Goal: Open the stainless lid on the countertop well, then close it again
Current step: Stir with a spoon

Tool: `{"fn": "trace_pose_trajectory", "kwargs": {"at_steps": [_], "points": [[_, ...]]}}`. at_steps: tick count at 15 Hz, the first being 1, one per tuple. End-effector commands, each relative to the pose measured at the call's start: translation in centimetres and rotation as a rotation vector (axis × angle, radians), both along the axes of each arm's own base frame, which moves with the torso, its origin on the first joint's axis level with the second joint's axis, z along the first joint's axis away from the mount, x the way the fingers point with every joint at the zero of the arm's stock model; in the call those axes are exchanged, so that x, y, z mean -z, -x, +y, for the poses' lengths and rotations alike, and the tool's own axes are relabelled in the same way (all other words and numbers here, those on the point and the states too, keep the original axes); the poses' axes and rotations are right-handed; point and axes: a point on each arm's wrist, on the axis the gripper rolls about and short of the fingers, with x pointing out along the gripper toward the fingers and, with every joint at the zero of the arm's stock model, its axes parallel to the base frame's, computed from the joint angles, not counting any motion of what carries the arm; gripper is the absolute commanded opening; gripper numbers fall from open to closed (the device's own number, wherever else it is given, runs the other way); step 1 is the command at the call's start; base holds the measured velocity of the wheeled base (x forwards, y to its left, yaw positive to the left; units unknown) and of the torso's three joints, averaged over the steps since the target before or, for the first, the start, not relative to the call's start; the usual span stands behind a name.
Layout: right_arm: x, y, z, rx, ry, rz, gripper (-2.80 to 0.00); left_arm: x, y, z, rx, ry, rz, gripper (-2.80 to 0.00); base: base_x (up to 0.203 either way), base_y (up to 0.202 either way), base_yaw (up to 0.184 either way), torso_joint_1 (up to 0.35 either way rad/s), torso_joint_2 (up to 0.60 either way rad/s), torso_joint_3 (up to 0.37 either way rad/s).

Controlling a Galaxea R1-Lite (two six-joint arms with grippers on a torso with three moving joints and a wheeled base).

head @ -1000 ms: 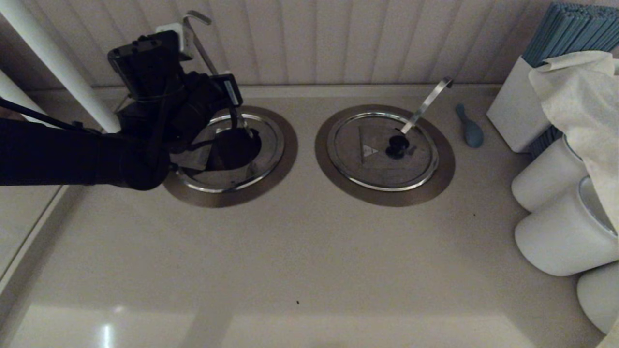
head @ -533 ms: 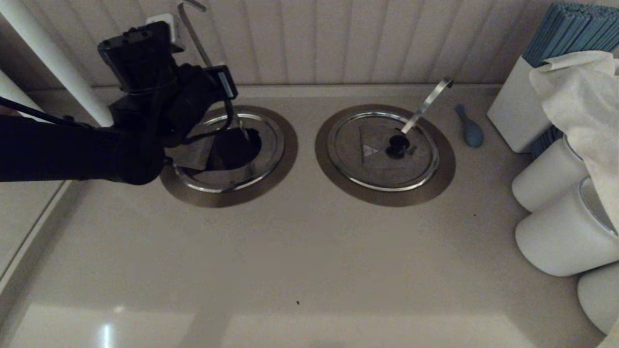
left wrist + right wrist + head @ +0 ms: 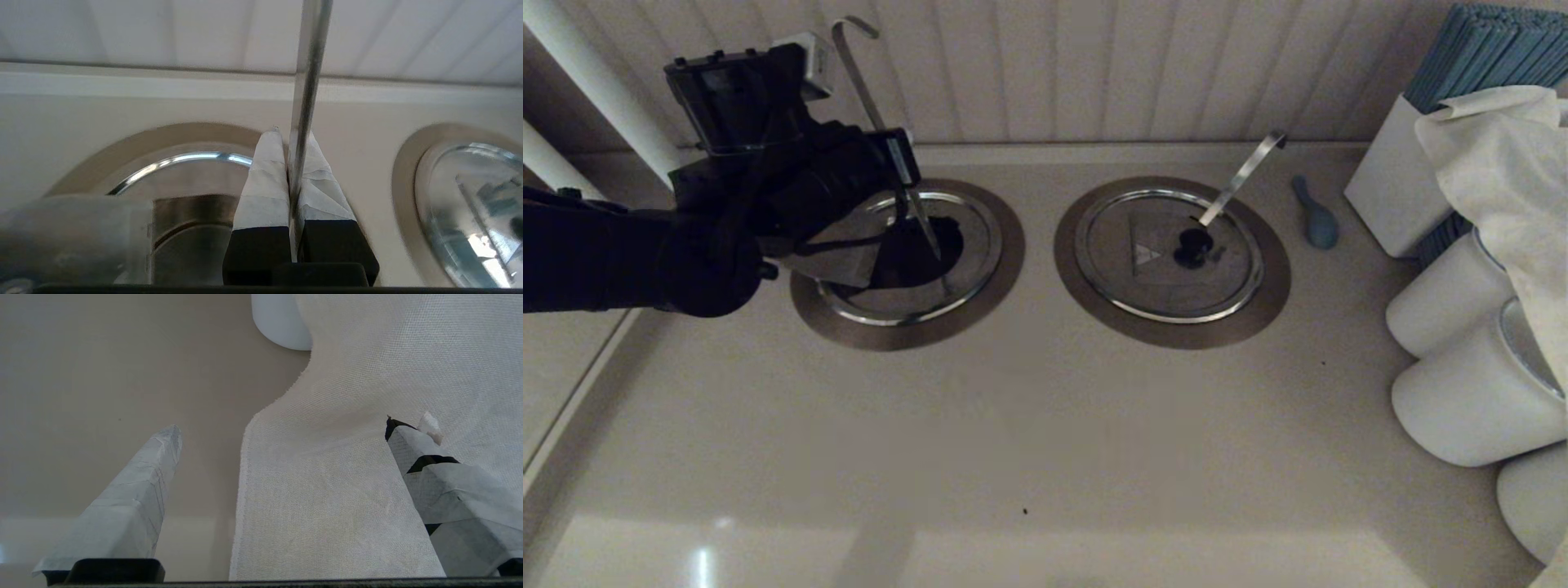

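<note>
- Our left gripper point(image 3: 907, 184) hangs over the far-left part of the counter point(image 3: 1045, 457), above the countertop well point(image 3: 911, 263). Its fingers point(image 3: 265, 179) are pressed together on the thin ladle rod point(image 3: 307, 81), with no gap showing beside the metal.
- The stainless lid point(image 3: 829, 253) looks folded open toward the left side of the well, with the dark opening exposed. Our arm covers much of it, so we cannot tell how far the flap stands or what supports it.
- The rod rises steeply out of the opening, and its hooked end point(image 3: 854, 28) sits close to the panelled wall point(image 3: 1094, 73).
- Our right gripper point(image 3: 282, 457) is parked off to the right with its fingers spread wide and nothing between them. White cloth point(image 3: 367, 437) lies just beyond them.
- Risk: the hold is on a slim, smooth rod, so it could slip or twist and drop back into the well.
- Risk: lifting further may knock the hook against the wall.
- Risk: if the rod stays out of its slot, the flap may not seat flat on closing.
- The twin lid point(image 3: 1168, 253) on the right is shut and carries a small triangle mark point(image 3: 1147, 253). We can read no writing or brand anywhere.
</note>
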Motion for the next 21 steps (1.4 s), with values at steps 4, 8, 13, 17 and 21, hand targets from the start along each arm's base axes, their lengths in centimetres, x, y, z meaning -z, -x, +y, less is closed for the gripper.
{"fn": "trace_pose_trajectory", "kwargs": {"at_steps": [4, 8, 13, 17, 21], "points": [[0.0, 0.0, 0.0, 0.0, 0.0, 0.0, 0.0, 1.0, -1.3, 3.2, -0.089, -0.114, 0.029, -2.8, 0.0, 0.0, 0.0, 0.0, 0.0, 0.0], [0.0, 0.0, 0.0, 0.0, 0.0, 0.0, 0.0, 1.9, -3.9, 2.3, -0.146, -0.109, -0.001, -2.8, 0.0, 0.0, 0.0, 0.0, 0.0, 0.0], [0.0, 0.0, 0.0, 0.0, 0.0, 0.0, 0.0, 1.5, -3.9, -1.0, -0.119, 0.003, -0.071, -2.8, 0.0, 0.0, 0.0, 0.0, 0.0, 0.0], [0.0, 0.0, 0.0, 0.0, 0.0, 0.0, 0.0, 1.3, -3.3, -1.7, -0.09, 0.02, -0.067, -2.8, 0.0, 0.0, 0.0, 0.0, 0.0, 0.0], [0.0, 0.0, 0.0, 0.0, 0.0, 0.0, 0.0, 0.8, -1.1, -0.1, -0.031, -0.035, 0.036, -2.8, 0.0, 0.0, 0.0, 0.0, 0.0, 0.0]]}}
